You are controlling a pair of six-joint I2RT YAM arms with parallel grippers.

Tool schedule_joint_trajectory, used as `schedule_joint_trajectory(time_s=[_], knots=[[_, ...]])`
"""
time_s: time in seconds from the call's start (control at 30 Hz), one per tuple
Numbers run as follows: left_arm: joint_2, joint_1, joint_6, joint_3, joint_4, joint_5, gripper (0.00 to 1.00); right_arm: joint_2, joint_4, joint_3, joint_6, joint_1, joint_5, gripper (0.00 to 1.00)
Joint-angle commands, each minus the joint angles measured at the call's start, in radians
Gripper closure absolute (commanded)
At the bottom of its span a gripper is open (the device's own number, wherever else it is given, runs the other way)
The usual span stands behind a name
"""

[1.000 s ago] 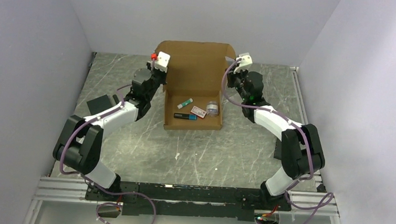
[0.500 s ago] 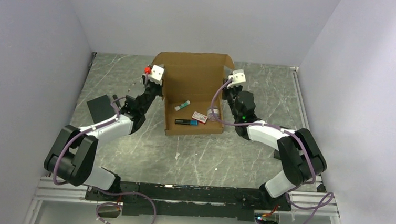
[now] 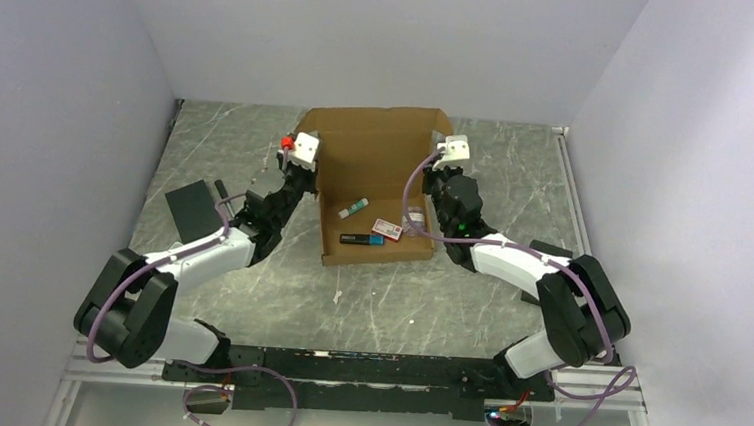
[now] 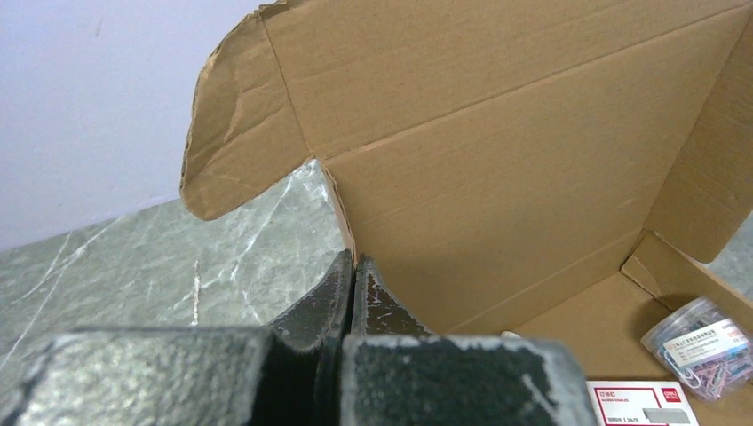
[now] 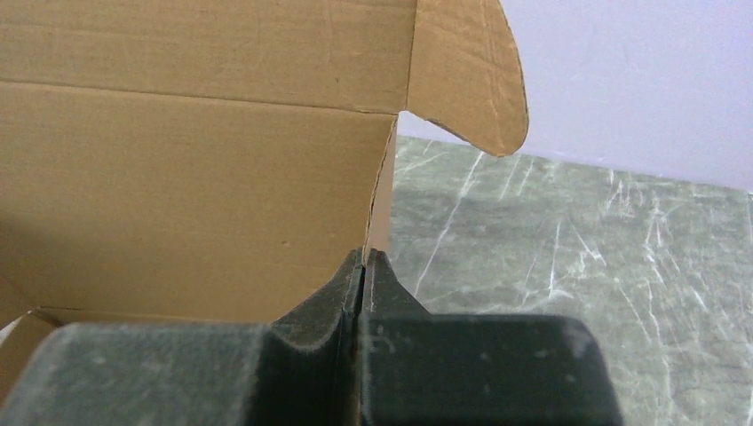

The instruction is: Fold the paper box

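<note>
1. Brown corrugated cardboard paper box (image 3: 375, 151) sits at upper centre of the overhead frame on the grey marbled tabletop (image 3: 467, 300), lid upright.
2. Left claw (image 4: 353, 262) and right claw (image 5: 364, 256) are both fully closed, each pinching a side edge of the raised lid, with tips at the box's rear corners.
3. Judged light, stiff, prone to creasing — push on the lid's top edge, not its ear flaps.

paper box (image 4: 497, 160) matt corrugated cardboard; table (image 3: 447, 298) smooth marbled

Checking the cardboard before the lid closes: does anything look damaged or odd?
Yes. In the left wrist view, the lid flap of the paper box is creased, with a ragged top corner. Nothing looks spilled.
</note>
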Motion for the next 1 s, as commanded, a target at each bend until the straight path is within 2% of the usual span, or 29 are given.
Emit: schedule_joint_trajectory(time_s=[0.0,0.13,0.6,0.97], knots=[[-0.035,-0.058,-0.067,-0.022,-0.047,-0.009,1.0,-0.024,-0.082,0.004,0.037,0.053,0.001,1.0],[-0.059,-0.081,-0.143,-0.032,-0.094,-0.078,1.0,-0.033,-0.097,-0.015,0.038,0.055,0.029,1.0],[-0.083,-0.142,-0.274,-0.038,-0.177,-0.203,1.0,-0.069,-0.232,-0.058,0.074,0.055,0.014,1.0],[-0.111,-0.182,-0.303,-0.066,-0.203,-0.245,1.0,-0.138,-0.387,-0.053,0.071,0.055,-0.029,1.0]])
